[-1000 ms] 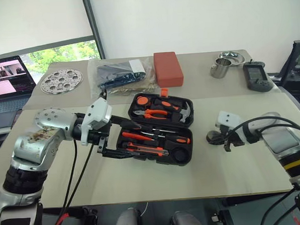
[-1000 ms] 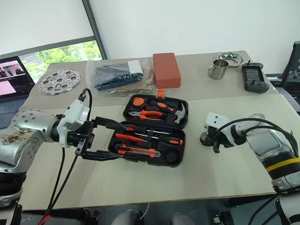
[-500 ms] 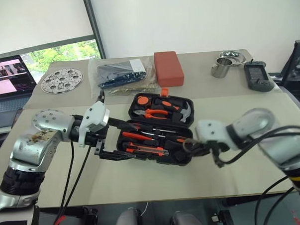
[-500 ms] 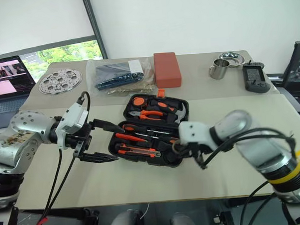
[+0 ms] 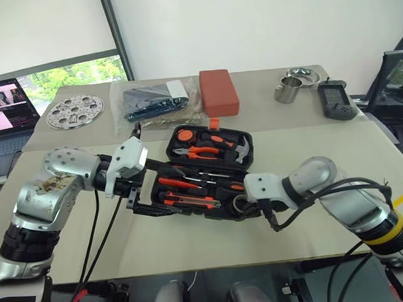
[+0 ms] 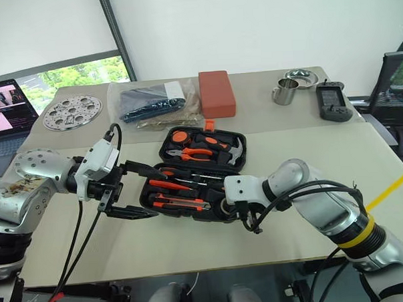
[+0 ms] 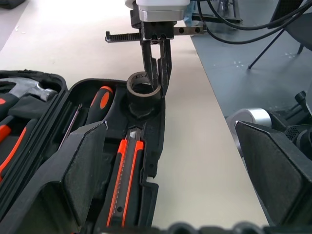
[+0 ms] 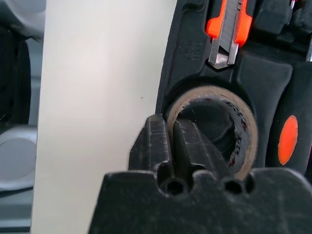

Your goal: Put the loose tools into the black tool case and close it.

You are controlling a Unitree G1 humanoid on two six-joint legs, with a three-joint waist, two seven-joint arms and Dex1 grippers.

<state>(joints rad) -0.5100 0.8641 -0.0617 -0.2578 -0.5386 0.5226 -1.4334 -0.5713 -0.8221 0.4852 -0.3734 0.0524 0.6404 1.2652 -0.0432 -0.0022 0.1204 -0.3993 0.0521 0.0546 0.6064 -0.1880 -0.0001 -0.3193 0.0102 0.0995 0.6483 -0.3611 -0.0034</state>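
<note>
The black tool case (image 5: 250, 155) lies open mid-table, with pliers and a hammer in its lid. Its near half holds an orange-black screwdriver (image 7: 100, 97), a slim orange screwdriver (image 5: 179, 183) and the utility knife (image 7: 127, 165). My right gripper (image 7: 156, 80) is shut on the wall of the small dark tape roll (image 8: 243, 141). The roll sits at the round recess in the case's near right corner. At the case's left end my left gripper (image 5: 170, 189) stands wide open. One of its fingers is over the tray and the other in front of it, holding nothing.
Along the far side lie a clear bag (image 5: 156, 99), a red-brown block (image 5: 219, 92), a steel cup (image 5: 288, 90) and a grey handheld device (image 5: 334, 90). A perforated metal disc (image 5: 75, 111) and a laptop (image 5: 5, 106) are far left. Bare table lies right of the case.
My right arm swung left from the bare table beside the case to the case's near right corner, carrying the tape roll to the round recess. My left gripper stayed put.
</note>
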